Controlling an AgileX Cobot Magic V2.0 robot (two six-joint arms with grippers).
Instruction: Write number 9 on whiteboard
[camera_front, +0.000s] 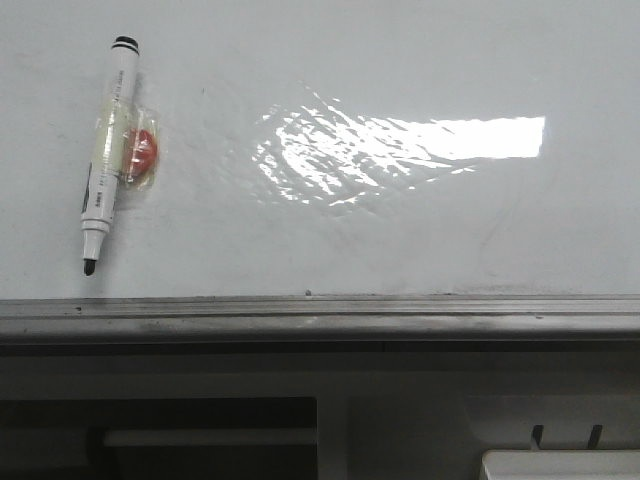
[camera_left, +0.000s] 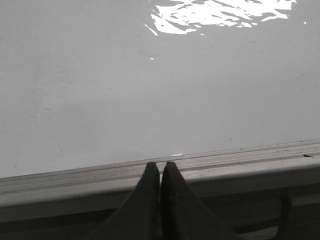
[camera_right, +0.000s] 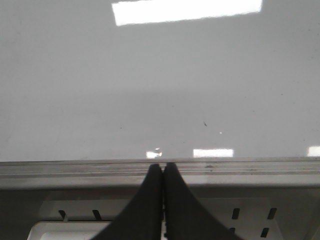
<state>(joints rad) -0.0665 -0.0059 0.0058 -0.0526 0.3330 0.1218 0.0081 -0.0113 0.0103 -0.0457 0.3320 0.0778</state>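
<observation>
The left gripper (camera_left: 160, 172) has its two dark fingers (camera_left: 145, 200) pressed together, only a thin seam showing between them, with nothing held. Their tips reach over the grey metal rail (camera_left: 240, 167) that edges the whiteboard (camera_left: 150, 100). Beyond the rail, ahead of the tips, the board's glossy white face spreads out with faint specks, and a bright rippled glare (camera_left: 220, 12) lies at its far side.

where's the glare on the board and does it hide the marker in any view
Front view: a bright window reflection sits right of centre on the whiteboard, clear of the marker. Left wrist view: rippled glare at the far edge, no marker visible. Right wrist view: a clean bright rectangle, plus small reflections near the rail.
</observation>
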